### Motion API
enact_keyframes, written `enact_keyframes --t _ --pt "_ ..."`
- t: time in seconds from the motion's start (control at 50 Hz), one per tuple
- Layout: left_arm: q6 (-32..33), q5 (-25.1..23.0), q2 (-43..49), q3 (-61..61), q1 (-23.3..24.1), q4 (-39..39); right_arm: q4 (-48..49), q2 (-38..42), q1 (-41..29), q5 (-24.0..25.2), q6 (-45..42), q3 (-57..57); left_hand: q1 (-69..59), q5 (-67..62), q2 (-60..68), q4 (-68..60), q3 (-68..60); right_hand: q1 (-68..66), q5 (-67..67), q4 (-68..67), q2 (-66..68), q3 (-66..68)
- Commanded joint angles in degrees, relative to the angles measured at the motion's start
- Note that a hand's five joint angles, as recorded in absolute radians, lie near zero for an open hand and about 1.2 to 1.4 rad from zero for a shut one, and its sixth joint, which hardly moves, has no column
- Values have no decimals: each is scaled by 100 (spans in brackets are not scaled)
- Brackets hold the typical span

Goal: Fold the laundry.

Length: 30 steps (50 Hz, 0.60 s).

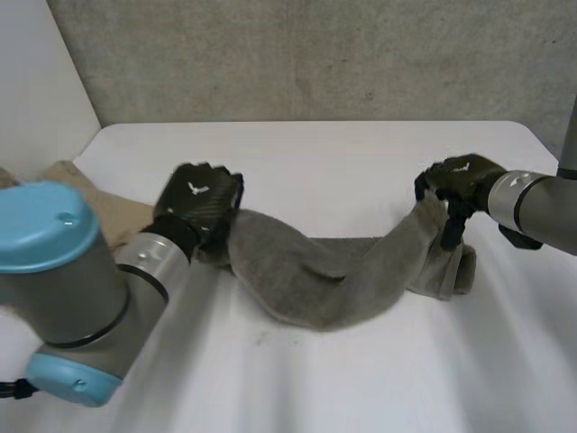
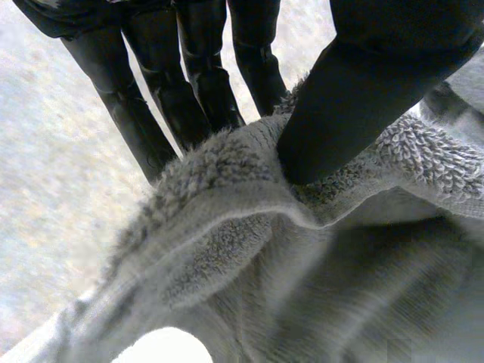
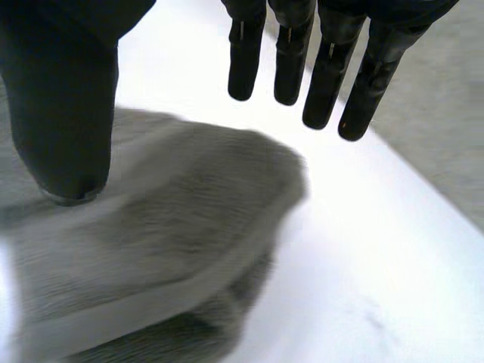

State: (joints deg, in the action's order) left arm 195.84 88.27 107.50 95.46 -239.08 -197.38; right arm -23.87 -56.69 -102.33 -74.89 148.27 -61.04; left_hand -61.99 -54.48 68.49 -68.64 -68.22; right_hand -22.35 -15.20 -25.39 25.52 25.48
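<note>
A grey towel lies stretched in a sagging band across the white table, bunched at its right end. My left hand is at the towel's left end. In the left wrist view its thumb presses the towel's hemmed edge against the fingers behind it, so it is shut on the cloth. My right hand hovers over the towel's raised right end. In the right wrist view its fingers are straight and spread away from the thumb, and the towel lies loose beneath them.
A beige cloth lies at the table's left edge behind my left arm, which fills the near left. A grey wall runs along the table's far edge. Bare table surface lies in front of and behind the towel.
</note>
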Motion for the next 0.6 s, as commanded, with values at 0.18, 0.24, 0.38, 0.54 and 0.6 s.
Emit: enact_keyframes --t 0.18,0.24,0.38,0.54,0.6 --pt "-2 24 105 -160 55 50 682 -1625 82 -149 124 -1778 -1801 -1552 1151 -1136 -1178 -1294 -1009 -990 977 981" --pt "-11 15 17 -90 -7 50 568 -1713 82 -8 -210 -2315 -1801 -1552 1151 -1136 -1178 -1532 -1247 -1228 1215 1219" --pt "-19 15 -10 69 -86 50 523 -1652 170 106 -597 -3028 -1801 -1552 1151 -1136 -1178 -1331 -1046 -1027 1014 1019" --pt "-20 24 -10 69 -86 50 1525 -800 134 80 -334 -2800 -1801 -1552 1151 -1136 -1178 200 485 504 -516 -512" --pt "-28 24 -10 77 -95 50 1841 -554 134 89 -27 -2615 -1801 -1552 1151 -1136 -1178 385 670 689 -702 -697"
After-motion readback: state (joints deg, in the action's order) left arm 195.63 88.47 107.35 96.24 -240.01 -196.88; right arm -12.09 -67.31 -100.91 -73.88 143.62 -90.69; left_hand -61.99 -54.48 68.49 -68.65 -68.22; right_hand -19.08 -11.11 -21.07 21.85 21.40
